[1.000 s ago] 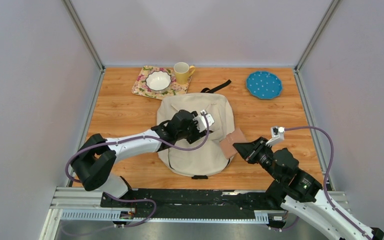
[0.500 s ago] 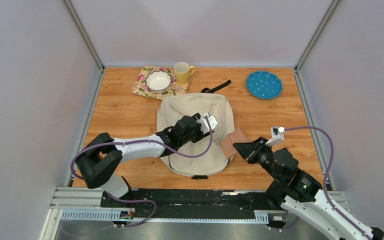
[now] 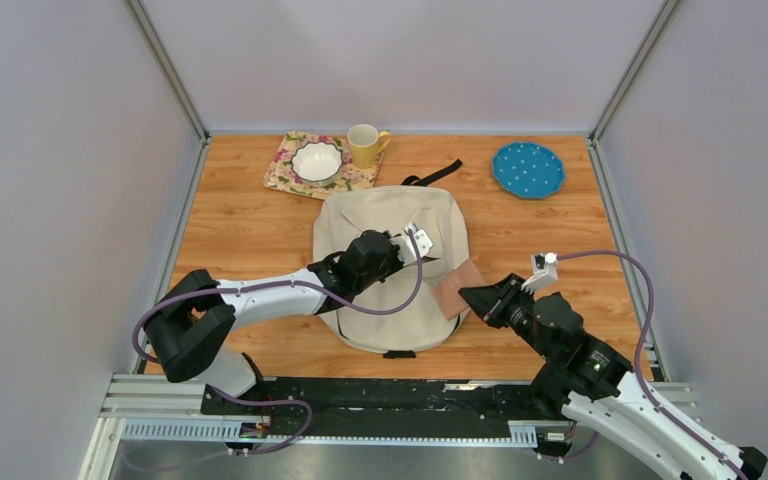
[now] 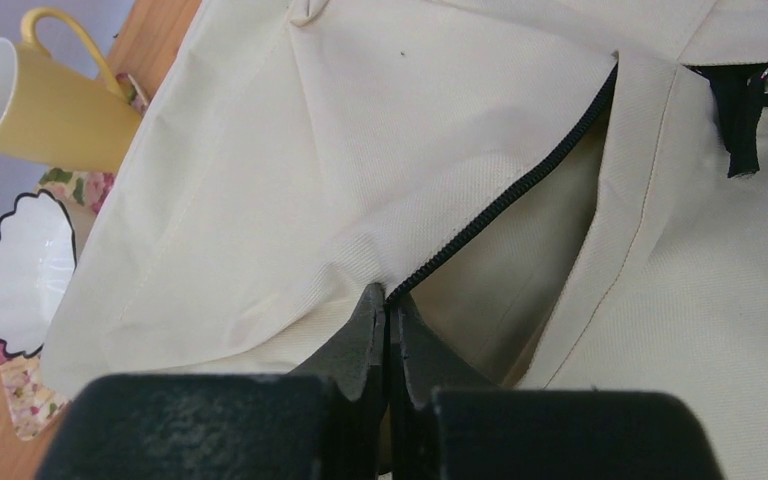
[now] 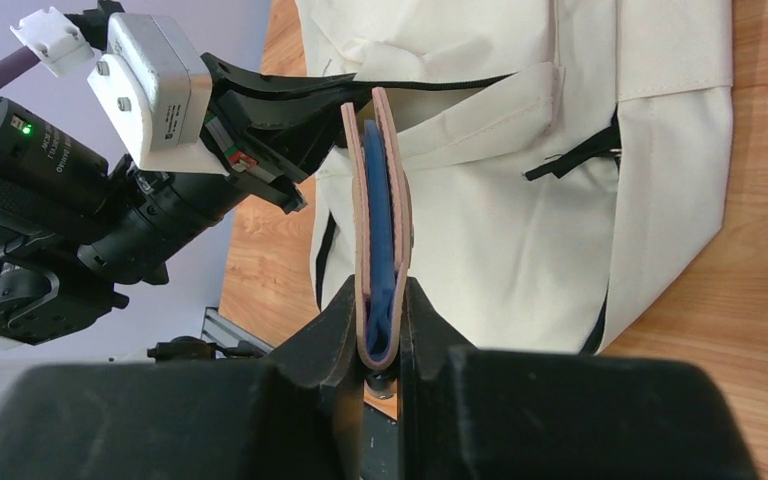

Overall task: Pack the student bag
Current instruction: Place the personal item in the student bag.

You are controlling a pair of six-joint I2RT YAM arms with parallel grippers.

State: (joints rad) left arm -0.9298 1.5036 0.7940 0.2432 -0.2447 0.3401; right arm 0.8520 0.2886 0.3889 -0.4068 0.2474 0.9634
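The student bag (image 3: pixel 385 212) lies flat in the middle of the bench (image 3: pixel 240 220), its black strap (image 3: pixel 436 172) trailing toward the far edge. A black zipper (image 4: pixel 520 180) runs across its cream front, and the pocket mouth below it gapes.

The left gripper (image 4: pixel 388 305) is clenched at the end of that zipper, pinching the bag's fabric, which puckers toward the fingertips.

At the bag's right edge, the right gripper (image 5: pixel 380 325) is clamped on a flat tan case (image 5: pixel 375 200) with a blue inside. It holds the case on edge, and the far end of the case points at the pocket mouth, just beside the left gripper.

Along the far edge of the bench, toward the left corner, a white bowl (image 3: pixel 316 160) sits on a floral mat (image 3: pixel 282 178). A yellow mug (image 3: pixel 364 146) stands at the mat's right end. A blue dotted plate (image 3: pixel 528 168) lies near the far right corner, well apart from the bag.
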